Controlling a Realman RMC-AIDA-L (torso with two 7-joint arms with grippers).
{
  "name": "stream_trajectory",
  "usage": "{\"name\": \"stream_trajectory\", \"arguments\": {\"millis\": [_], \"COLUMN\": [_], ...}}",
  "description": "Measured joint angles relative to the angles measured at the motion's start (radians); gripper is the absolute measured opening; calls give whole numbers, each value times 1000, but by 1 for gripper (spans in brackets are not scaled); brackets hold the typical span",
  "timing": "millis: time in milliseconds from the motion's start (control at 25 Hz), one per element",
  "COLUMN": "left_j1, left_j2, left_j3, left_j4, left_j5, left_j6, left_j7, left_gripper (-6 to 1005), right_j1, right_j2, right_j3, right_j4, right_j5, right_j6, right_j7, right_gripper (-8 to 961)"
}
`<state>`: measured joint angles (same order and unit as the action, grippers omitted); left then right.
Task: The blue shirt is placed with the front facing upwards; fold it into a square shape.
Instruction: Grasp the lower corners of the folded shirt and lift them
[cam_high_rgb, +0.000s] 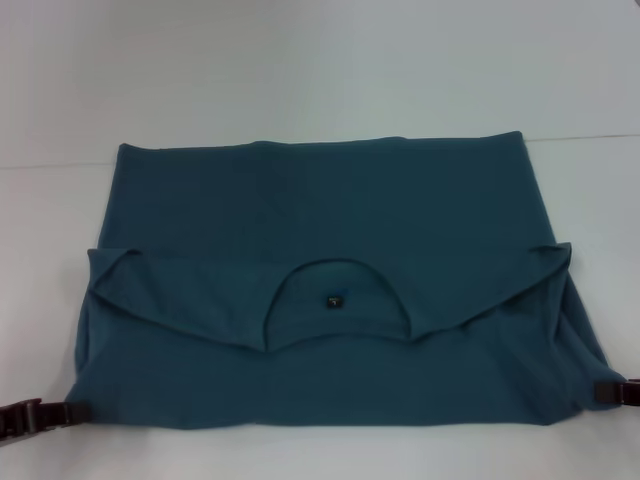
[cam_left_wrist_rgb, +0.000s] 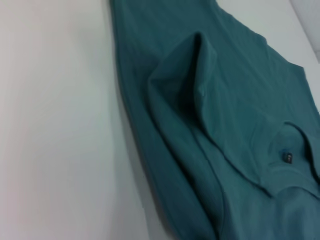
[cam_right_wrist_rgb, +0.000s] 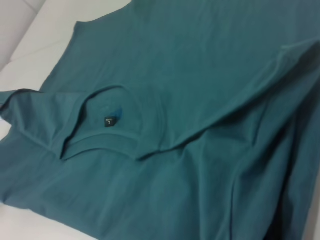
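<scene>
Gripping blue shirt (cam_high_rgb: 330, 210) near corners: left pincer (cam_high_rgb: 62, 414), right pincer (cam_high_rgb: 603, 392).

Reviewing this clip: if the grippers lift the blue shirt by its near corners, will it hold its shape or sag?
The blue shirt will probably sag: it is soft cloth, already creased and bunched at the folded sleeves. The folded layers may slip apart, since nothing pins them. The left gripper and right gripper sit only at the near corners, so the middle would likely droop.

Plain teal-blue shirt (cam_high_rgb: 330, 200) — dark label (cam_high_rgb: 335, 299)
</scene>
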<state>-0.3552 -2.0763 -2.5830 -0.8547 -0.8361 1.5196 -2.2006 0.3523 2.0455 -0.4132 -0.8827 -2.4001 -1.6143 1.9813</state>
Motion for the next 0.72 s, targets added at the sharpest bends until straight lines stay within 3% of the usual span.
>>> {"name": "stream_trajectory", "arguments": {"millis": [280,720], "left_j1": [0,7], "left_j2": [13,14], "left_j3": [-42,-88], "left_j4": [5,62], "left_j5": [0,0], "left_j6": [45,83], "left_j7": [41,128], "left_gripper": [76,77], "right_j1": [-5,-22], "right_j2": [-1,1], "right_j3": [1,16], "right_j4": [1,-1], "right_j5": [3,8], "right_j6": [-15,-42], "right_j7": [-34,-70], "right_gripper": [56,55]}}
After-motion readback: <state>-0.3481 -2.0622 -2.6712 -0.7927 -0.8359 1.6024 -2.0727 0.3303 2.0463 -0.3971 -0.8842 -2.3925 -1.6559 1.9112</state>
